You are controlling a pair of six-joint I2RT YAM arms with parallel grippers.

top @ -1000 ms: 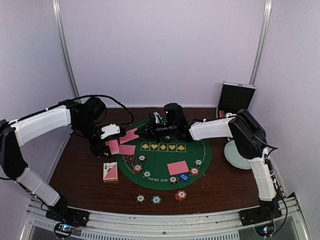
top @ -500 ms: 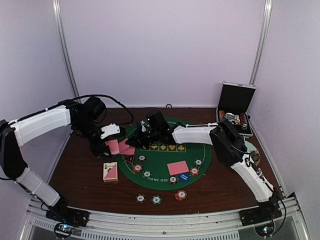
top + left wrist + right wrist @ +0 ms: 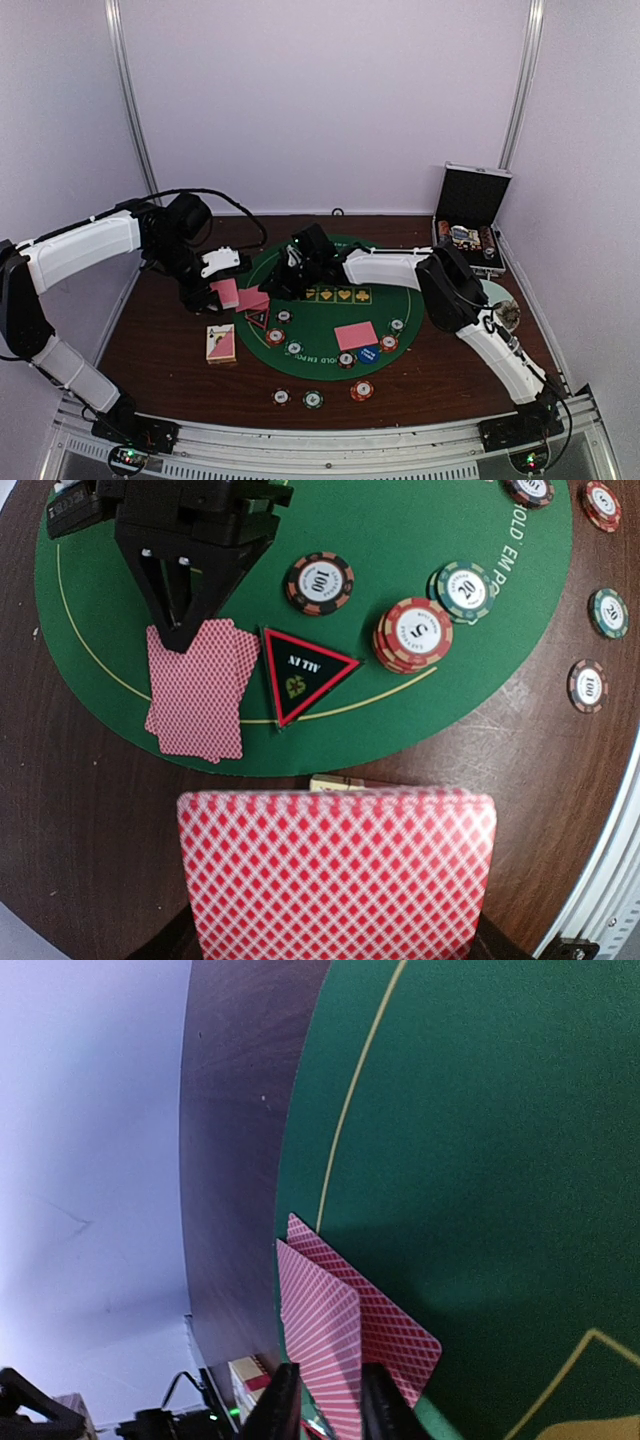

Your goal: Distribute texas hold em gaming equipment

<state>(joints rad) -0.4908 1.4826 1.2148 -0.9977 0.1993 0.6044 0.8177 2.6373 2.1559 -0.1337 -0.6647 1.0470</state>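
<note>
Two red-backed playing cards (image 3: 195, 690) lie overlapped at the left edge of the green mat (image 3: 330, 320). My right gripper (image 3: 185, 640) hovers right over them, its fingers slightly open, the top card (image 3: 325, 1330) showing flat between them. My left gripper (image 3: 222, 292), over the brown table left of the mat, is shut on a stack of red-backed cards (image 3: 335, 875). Striped poker chips (image 3: 412, 632) and a black triangle marker (image 3: 300, 672) sit beside the pair. Another card (image 3: 356, 335) and the blue dealer disc (image 3: 368, 353) lie at the front right of the mat.
A card box (image 3: 221, 343) lies on the table in front of the left gripper. Three chips (image 3: 313, 399) sit off the mat near the front edge. The open black-and-silver case (image 3: 468, 215) stands back right, with a pale plate (image 3: 497, 293) partly behind the right arm.
The right arm swung left and down, bringing a card onto the one at the mat's left edge, and its fingers have parted. The left arm has not moved.
</note>
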